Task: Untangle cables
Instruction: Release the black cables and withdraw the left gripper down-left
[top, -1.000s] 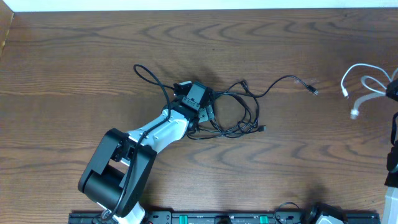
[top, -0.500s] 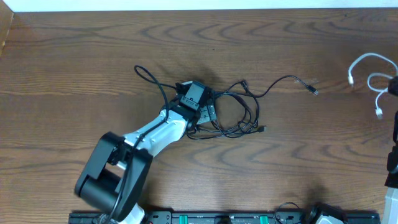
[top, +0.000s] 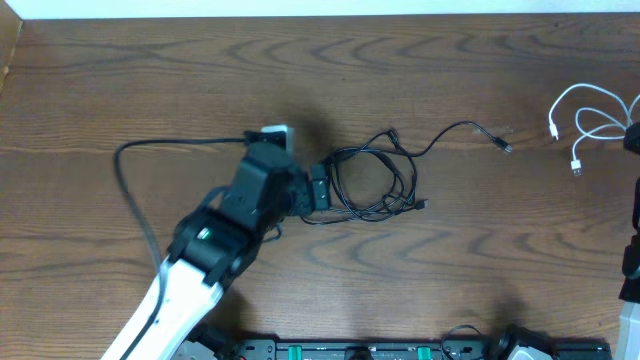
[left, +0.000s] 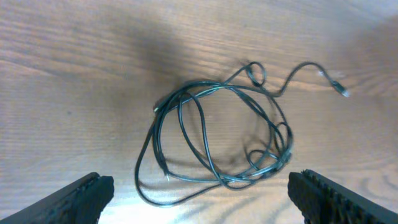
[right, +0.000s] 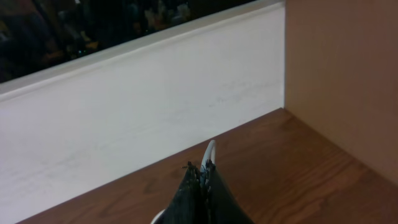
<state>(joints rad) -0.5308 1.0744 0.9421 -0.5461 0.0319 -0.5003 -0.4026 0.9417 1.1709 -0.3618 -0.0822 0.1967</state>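
Left gripper (left: 199, 185) wide open, empty, over thin black cable tangle (left: 208, 146) mid-desk. Right gripper (right: 202, 177) pinched on thin white cable (right: 210, 149) at right edge. Risk: grabbing several loops tightens knot.

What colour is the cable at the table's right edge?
It's white; the cable shows best overhead.

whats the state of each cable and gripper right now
black cables: tangled in overlapping loops, flat on the table, not held
white cable: apart from the black tangle, pinched by the right gripper
left gripper: open, fingers wide apart, holding nothing, black tangle just ahead
right gripper: shut on the white cable
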